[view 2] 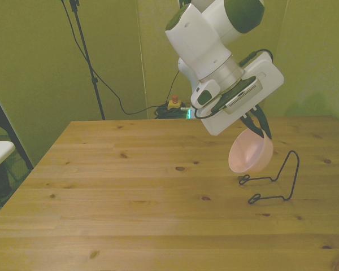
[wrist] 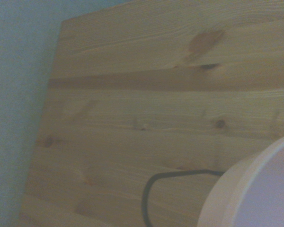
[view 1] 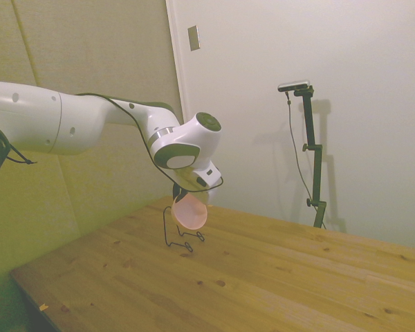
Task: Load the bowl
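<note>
Jaws clamped on the rim of the pale pink bowl, gripper tilted, bowl held on edge in the air just above a black wire stand near the table's edge at the front view's right.

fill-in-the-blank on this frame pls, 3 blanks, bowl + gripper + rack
1. The gripper holds a small bowl whose colour is pale ____.
2. The bowl is not resting on the wooden table; it is held ____ it, tilted on its side.
3. The black stand on the table beside the bowl is made of bent ____.

Missing words: pink; above; wire
</note>
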### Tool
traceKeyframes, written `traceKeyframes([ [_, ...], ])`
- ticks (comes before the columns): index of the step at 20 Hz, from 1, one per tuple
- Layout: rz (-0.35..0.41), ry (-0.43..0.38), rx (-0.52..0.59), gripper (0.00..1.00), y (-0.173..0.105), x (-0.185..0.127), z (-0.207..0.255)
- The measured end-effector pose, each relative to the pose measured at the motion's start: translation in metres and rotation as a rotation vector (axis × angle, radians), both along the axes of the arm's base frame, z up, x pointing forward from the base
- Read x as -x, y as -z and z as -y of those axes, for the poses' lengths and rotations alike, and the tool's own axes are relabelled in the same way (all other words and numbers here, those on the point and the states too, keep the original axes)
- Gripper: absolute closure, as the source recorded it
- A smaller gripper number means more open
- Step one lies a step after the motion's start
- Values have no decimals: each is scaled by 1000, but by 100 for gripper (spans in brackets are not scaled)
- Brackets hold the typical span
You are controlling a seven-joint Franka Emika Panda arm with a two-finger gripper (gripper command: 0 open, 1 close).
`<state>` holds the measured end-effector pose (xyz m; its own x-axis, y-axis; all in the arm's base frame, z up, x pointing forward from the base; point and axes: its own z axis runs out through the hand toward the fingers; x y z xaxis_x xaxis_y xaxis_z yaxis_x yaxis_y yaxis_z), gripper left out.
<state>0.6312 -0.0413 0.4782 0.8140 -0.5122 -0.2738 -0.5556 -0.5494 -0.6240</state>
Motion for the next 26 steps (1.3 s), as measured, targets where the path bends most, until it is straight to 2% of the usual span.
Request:
traceKeyframes([
  [5, -6, -82, -107, 100, 16, -5, 5],
  [19, 65, -134, -227, 100, 54, -19, -6],
  [26, 59, -143, -248, 100, 70, -22, -11],
])
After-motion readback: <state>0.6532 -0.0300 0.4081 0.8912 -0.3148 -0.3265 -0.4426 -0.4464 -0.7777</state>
